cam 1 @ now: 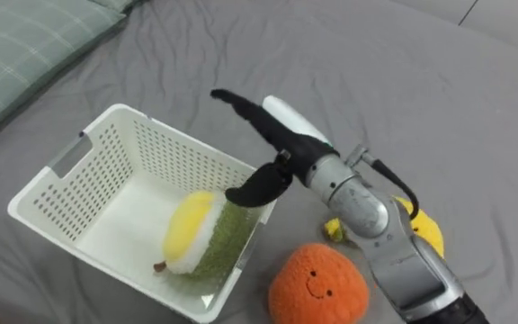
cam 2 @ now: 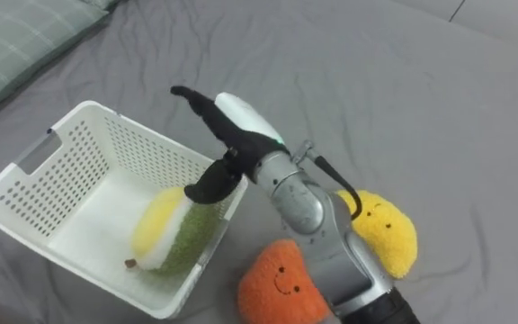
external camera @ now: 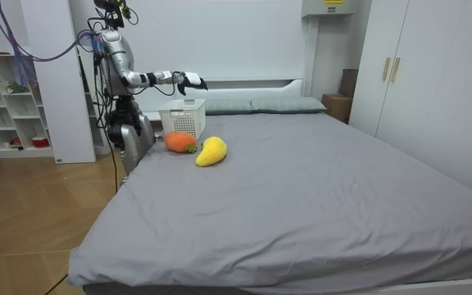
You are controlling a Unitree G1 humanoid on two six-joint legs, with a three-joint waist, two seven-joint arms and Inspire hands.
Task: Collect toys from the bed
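Note:
A white slatted basket (cam 1: 106, 123) stands on the grey bed, and a yellow-and-green plush toy (cam 1: 200, 234) lies inside it against the near right wall. My right hand (cam 1: 277, 130) hovers above the basket's right rim, open, fingers straight and holding nothing. Just right of the basket on the cover sits an orange plush with a smiling face (cam 1: 317, 283). A yellow plush (cam 1: 428, 231) lies behind my forearm, partly hidden by it. From the room view, I stand at the bed's side by the basket (external camera: 183, 117), arm stretched over it.
A green checked pillow (cam 1: 34, 45) lies beyond the basket at the upper left. Grey bedcover (external camera: 301, 180) stretches wide to the right. White shelves (external camera: 6, 98) stand behind me and a wardrobe (external camera: 424, 82) at the room view's right.

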